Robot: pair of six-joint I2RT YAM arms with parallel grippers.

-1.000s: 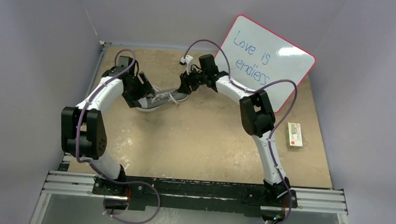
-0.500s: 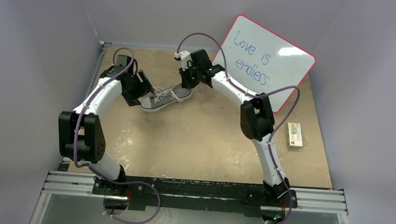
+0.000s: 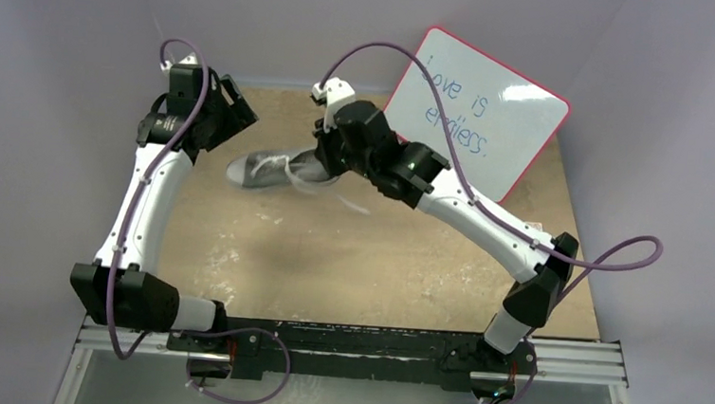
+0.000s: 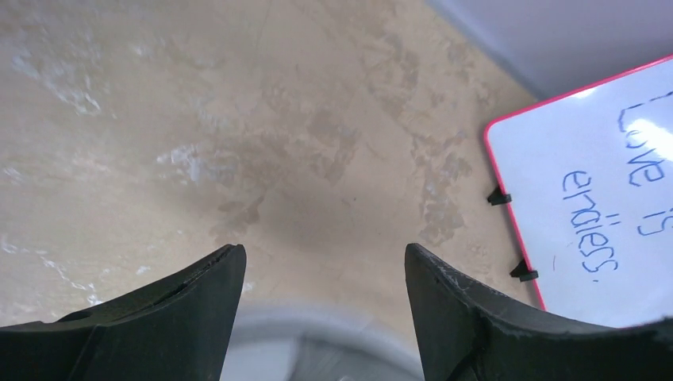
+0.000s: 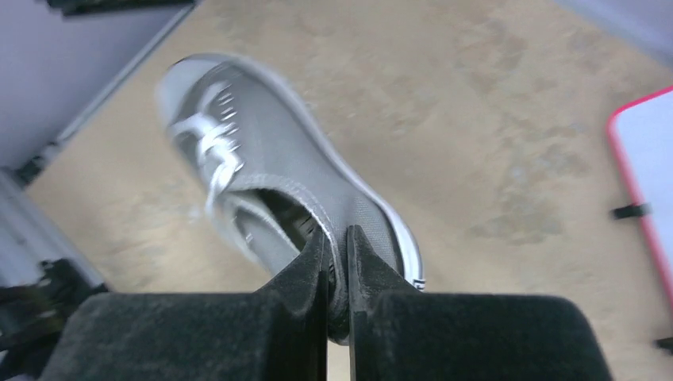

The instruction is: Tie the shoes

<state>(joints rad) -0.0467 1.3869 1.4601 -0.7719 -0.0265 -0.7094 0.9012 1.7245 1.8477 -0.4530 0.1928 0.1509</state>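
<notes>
The grey canvas sneaker (image 3: 266,170) with white laces, sole and toe cap hangs above the table, toe to the left. My right gripper (image 3: 323,162) is shut on the sneaker's heel collar; in the right wrist view (image 5: 337,238) one finger is inside the opening and one outside the sneaker (image 5: 278,159). My left gripper (image 3: 231,115) is open and empty, raised at the back left, just left of and behind the toe. In the left wrist view (image 4: 321,258) a blurred white toe cap (image 4: 317,341) shows low between the fingers.
A red-framed whiteboard (image 3: 479,106) reading "Love is endless" leans at the back right; it also shows in the left wrist view (image 4: 611,206). A small box (image 3: 532,243) lies on the table at the right. Grey walls enclose the table on three sides.
My right arm has stretched out and taken the sneaker by the heel, lifting it. My left gripper has risen and pulled back towards the back left.
</notes>
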